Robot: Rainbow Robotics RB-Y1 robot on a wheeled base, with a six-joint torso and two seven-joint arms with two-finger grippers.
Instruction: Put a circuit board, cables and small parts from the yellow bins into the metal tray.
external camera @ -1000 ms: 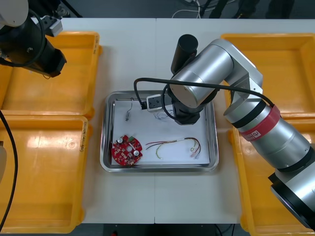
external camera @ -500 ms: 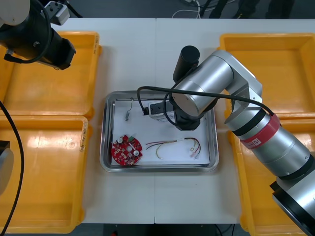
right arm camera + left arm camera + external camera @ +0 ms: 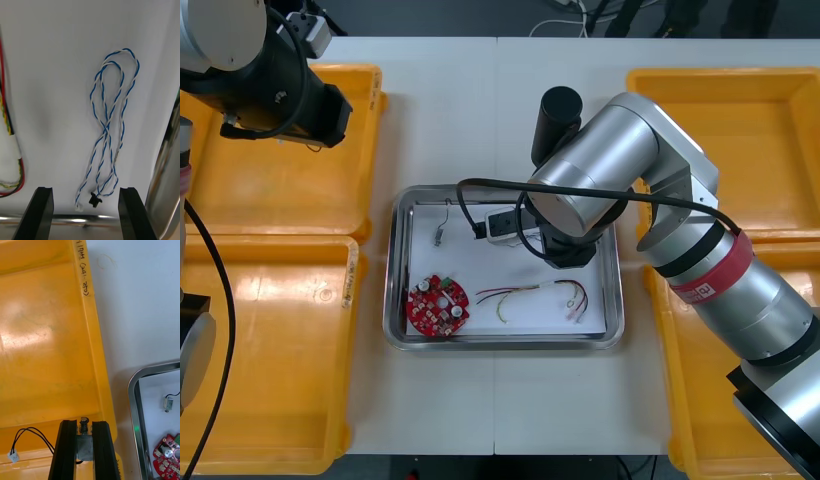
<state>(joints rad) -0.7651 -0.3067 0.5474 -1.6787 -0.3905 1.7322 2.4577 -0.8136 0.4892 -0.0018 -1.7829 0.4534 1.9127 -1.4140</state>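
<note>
Front view: the metal tray (image 3: 405, 330) sits mid-surface (image 3: 480, 110), with bare strips between its rim and the yellow bins (image 3: 270, 200). The right arm (image 3: 610, 170) hangs over the tray's far right; the left arm (image 3: 270, 85) is over the far bin left of the tray. The circuit board (image 3: 438, 306) lies in the tray's near left corner.

Right wrist view: the right gripper (image 3: 86, 191) has its fingers wide apart and empty over the tray's white floor. The blue and white cable (image 3: 112, 120) lies close to the tray's rim. Its long axis runs away from the fingers, connector ends nearest them.

Left wrist view: the left gripper (image 3: 85, 422) has its fingers clamped on a small metal part (image 3: 85, 448) above a bin wall. Open surface separates it from the tray's corner.
</note>
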